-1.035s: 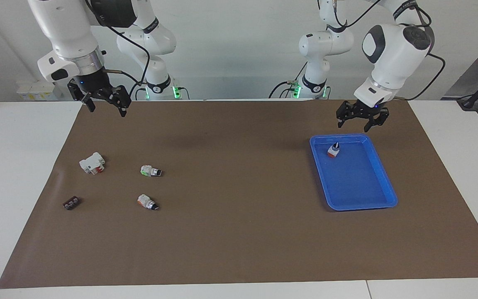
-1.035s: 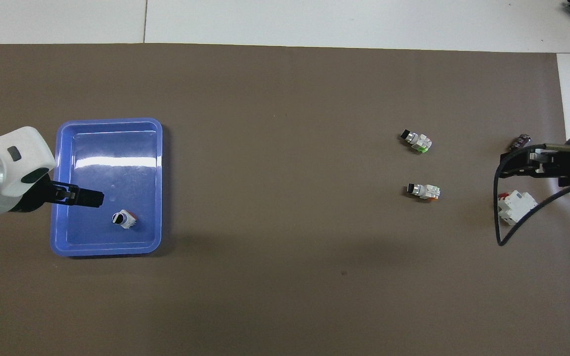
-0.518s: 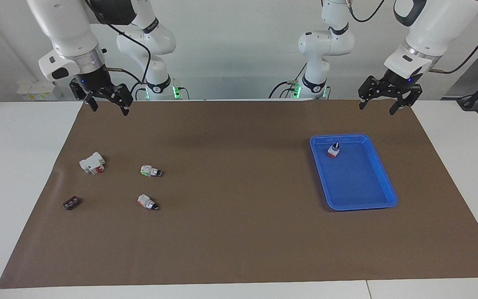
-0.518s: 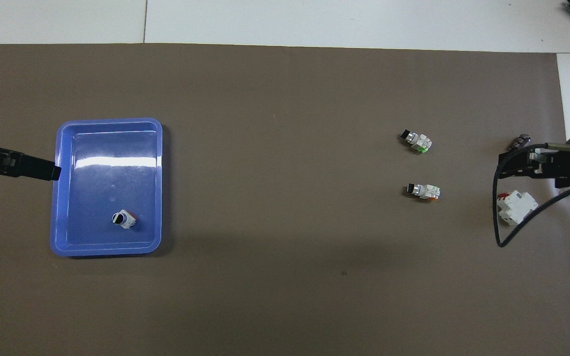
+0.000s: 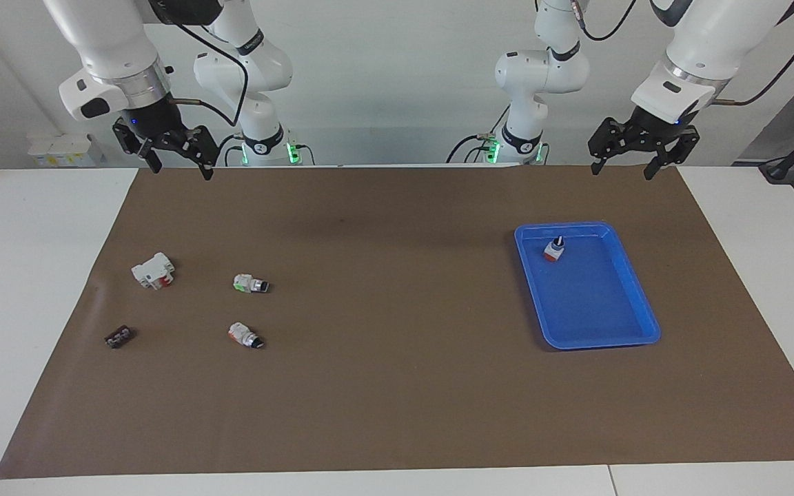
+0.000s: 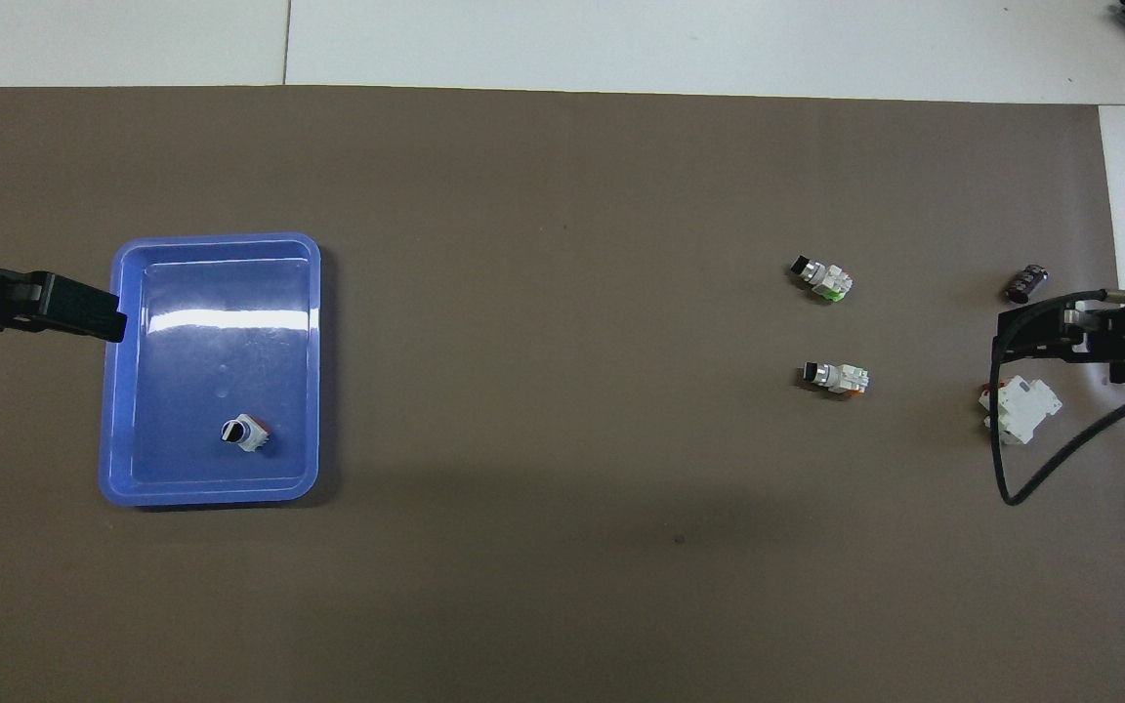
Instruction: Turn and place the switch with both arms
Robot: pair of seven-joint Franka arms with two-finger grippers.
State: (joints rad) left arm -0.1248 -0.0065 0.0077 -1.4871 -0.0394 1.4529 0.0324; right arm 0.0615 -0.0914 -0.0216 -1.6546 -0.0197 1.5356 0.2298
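The switch stands upright in the blue tray, orange block down and black knob tip up, in the tray's corner nearest the robots. From overhead the switch sits near one tray wall. My left gripper hangs open high over the mat's edge at the robots' end, apart from the tray; overhead, the left gripper overlaps the tray's rim. My right gripper hangs open and empty over the mat's corner at the right arm's end. Overhead, the right gripper partly covers the white block.
Toward the right arm's end lie a green-ended switch, an orange-ended switch with a silver collar, a white block with red and a small dark part. A brown mat covers the table.
My left gripper rose from well above the tray's robot-side rim and swung outward toward the left arm's end. The right gripper lifted slightly. The switch stayed put.
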